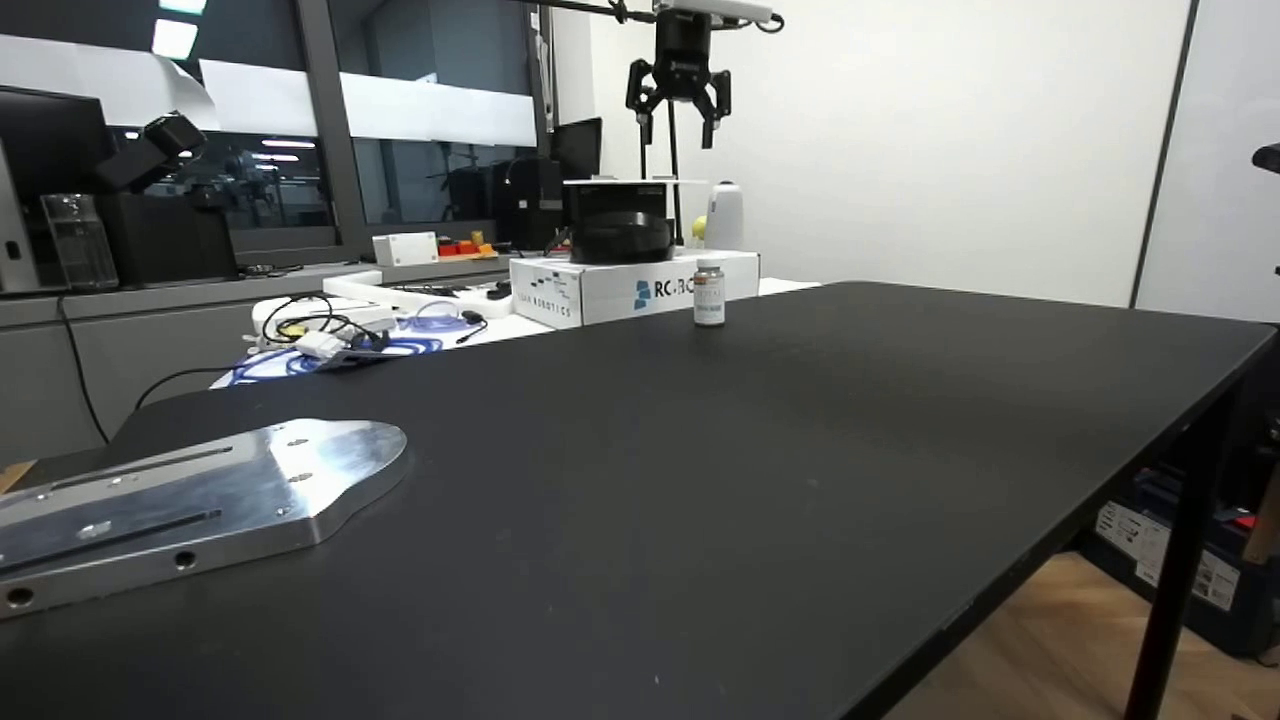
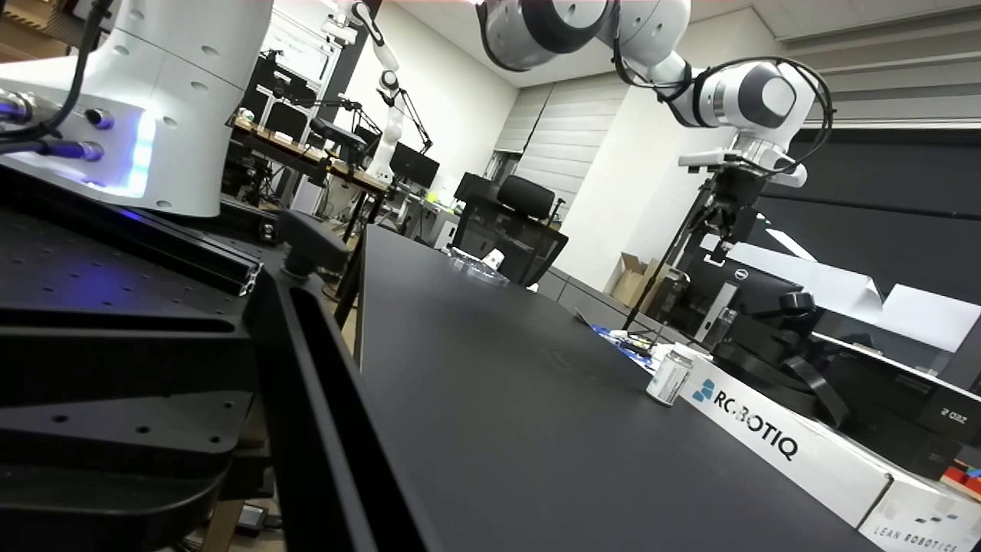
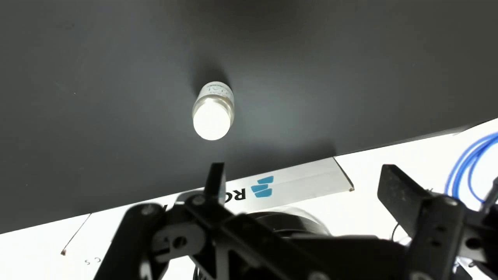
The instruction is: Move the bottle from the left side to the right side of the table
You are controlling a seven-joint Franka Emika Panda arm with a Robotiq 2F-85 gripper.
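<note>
Black tabletop (image 1: 800, 480) carries the upright white-capped bottle (image 1: 709, 297), below and off to one side of the Robotiq gripper (image 1: 677, 135), whose fingers (image 3: 400, 196) are spread wide with nothing held between them.

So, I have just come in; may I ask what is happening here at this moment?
A robot arm holds its claw open, up in the air, with nothing in it. The small bottle stands upright on the black table, near a white box, and is not yet grasped. The job is to take it to the right side of the table.
</note>
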